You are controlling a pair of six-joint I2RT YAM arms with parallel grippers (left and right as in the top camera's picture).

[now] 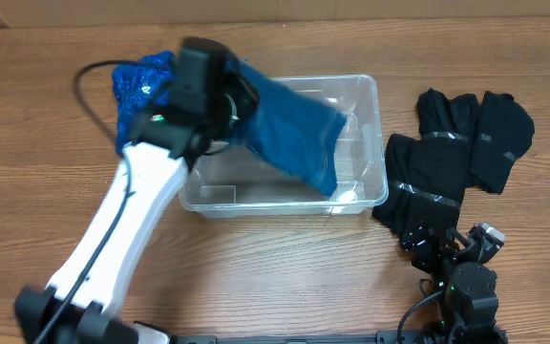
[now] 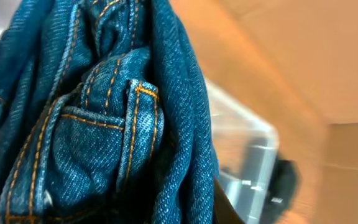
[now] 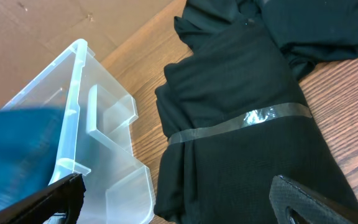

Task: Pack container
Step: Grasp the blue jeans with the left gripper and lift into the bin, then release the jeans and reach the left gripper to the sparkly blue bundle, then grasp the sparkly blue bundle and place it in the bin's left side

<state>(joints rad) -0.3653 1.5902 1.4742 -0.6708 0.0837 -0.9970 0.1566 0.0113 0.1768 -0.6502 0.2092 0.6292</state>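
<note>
The clear container [image 1: 366,91] sits at mid table, and its corner shows in the right wrist view [image 3: 104,143]. My left gripper [image 1: 220,100] is shut on a pair of blue jeans [image 1: 294,134] and holds them above the container, with the legs draping into it. In the left wrist view the denim [image 2: 104,112] fills the left and middle of the frame and hides the fingers. My right gripper [image 1: 447,250] is open and empty near the front edge, just in front of a pile of black clothing [image 1: 456,143], which also shows in the right wrist view [image 3: 247,124].
A blue sparkly cloth [image 1: 141,78] lies at the back left of the container, partly under my left arm. The black clothing has shiny bands [image 3: 253,117] and lies right of the container on the wooden table [image 1: 27,143].
</note>
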